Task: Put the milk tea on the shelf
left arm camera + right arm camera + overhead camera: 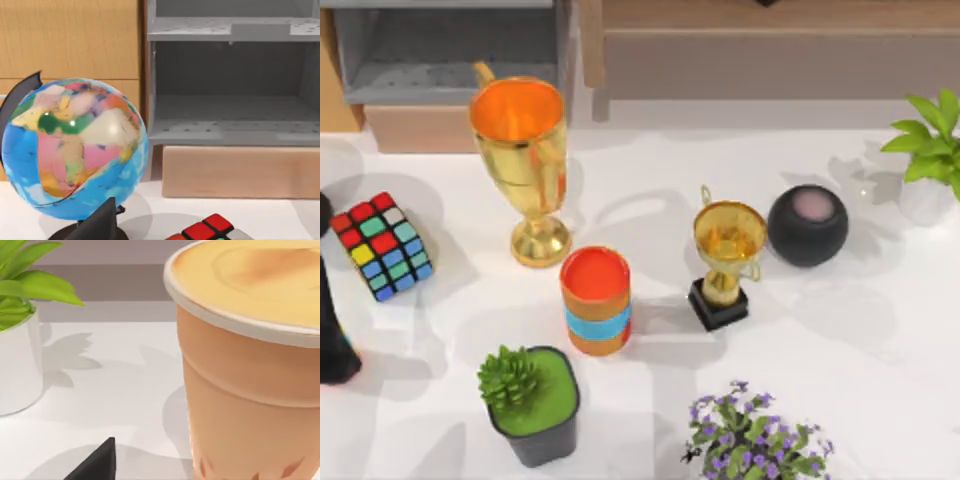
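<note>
- Left gripper [100,222]: the left wrist view shows one part of it, a matte black wedge. It is broad at the base and narrows to a blunt point. Its faces are flat and its edges straight, with no screws, cables or markings to be seen.
- Right gripper [97,462]: the right wrist view shows the same kind of part. It is a plain black wedge with a sharp slanted edge and a smooth, unmarked surface.
- Left arm [334,335]: in the top view a black, rounded bulk shows at the table's left edge. Its detail is too dark to make out.
</note>
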